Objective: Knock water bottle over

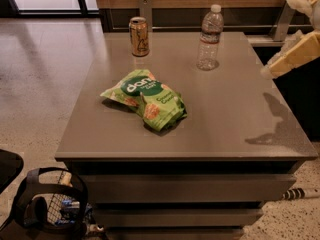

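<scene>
The water bottle [210, 36] is clear and ribbed with a white cap. It stands upright at the back of the grey table [225, 114], right of centre. My gripper [276, 38] hovers at the right edge of the view, above the table's right side and to the right of the bottle. Its two cream fingers [292, 59] are apart and hold nothing. It does not touch the bottle. Its shadow falls on the table's right front part.
A gold-tan drink can [139, 36] stands at the back left. A green chip bag [147, 100] lies in the middle of the table. A dark basket [50, 209] sits on the floor at the front left. A wood-panelled wall runs behind the table.
</scene>
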`<action>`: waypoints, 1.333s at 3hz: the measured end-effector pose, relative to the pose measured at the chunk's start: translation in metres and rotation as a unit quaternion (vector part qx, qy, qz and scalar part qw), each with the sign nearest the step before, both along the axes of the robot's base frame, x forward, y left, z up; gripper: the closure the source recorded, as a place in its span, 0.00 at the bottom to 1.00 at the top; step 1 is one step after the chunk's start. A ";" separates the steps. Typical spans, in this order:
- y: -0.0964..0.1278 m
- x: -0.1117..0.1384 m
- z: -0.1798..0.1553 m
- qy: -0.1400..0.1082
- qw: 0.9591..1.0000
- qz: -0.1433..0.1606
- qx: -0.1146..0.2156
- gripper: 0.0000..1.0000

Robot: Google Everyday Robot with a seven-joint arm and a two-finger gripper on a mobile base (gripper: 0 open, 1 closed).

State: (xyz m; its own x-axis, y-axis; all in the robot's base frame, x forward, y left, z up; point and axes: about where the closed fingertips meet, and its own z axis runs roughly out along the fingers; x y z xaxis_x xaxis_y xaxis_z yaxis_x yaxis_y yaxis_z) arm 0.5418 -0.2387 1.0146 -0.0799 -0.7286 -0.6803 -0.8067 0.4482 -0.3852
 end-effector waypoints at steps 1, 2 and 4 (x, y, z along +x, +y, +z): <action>-0.012 0.033 -0.003 -0.022 0.997 -0.026 0.072 0.00; -0.024 0.062 -0.016 0.001 0.991 -0.057 0.124 0.00; -0.032 0.095 -0.037 0.037 0.979 -0.088 0.178 0.00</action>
